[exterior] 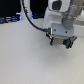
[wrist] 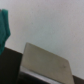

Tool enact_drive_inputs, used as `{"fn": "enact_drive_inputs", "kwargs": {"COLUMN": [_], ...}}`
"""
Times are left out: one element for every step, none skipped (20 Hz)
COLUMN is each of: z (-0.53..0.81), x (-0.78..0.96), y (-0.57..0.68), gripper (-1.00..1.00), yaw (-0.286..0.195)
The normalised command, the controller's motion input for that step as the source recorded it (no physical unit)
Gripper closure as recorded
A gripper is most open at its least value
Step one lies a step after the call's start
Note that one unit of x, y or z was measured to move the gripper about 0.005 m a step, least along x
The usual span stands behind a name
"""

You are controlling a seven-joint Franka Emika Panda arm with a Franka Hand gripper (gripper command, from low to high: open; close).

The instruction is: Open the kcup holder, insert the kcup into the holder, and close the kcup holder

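Note:
In the exterior view my gripper hangs low over the white table at the exterior view's right. Its jaws stand apart with nothing seen between them. A teal finger pad shows on one side. In the wrist view one teal finger shows at the frame edge; the other is out of frame. A blurred grey flat slab with a dark shape beside it is part of my own gripper. The kcup is not in view.
A black cable loops from the arm's white body across the back. Dark clutter stands along the far edge at the exterior view's left.

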Motion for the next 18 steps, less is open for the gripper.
{"fn": "enact_drive_inputs", "kwargs": {"z": [-0.01, -0.01, 0.01, 0.01, 0.01, 0.01, 0.02, 0.02, 0.03, 0.04, 0.03, 0.04, 0.04, 0.04, 0.04, 0.03, 0.03, 0.02], "x": [-0.31, -0.36, -0.38, -0.42, -0.43, -0.45, -0.48, -0.53, -0.56, -0.57, -0.54, -0.56, -0.57, -0.59, -0.61, -0.62, -0.64, -0.67], "y": [0.3, 0.3, 0.38, 0.42, 0.44, 0.44, 0.44, 0.46, 0.48, 0.49, 0.48, 0.48, 0.49, 0.48, 0.48, 0.48, 0.48, 0.49], "gripper": [-1.0, -1.0, -1.0, -1.0, -1.0, -1.0, -1.0, -1.0, -1.0, -1.0, -1.0, -1.0, -1.0, -1.0, -1.0, -1.0, -1.0, -1.0], "yaw": [0.162, 0.141, 0.129, 0.112, 0.108, 0.107, 0.105, 0.103, 0.102, 0.102, 0.098, 0.099, 0.1, 0.102, 0.103, 0.101, 0.097, 0.091]}}
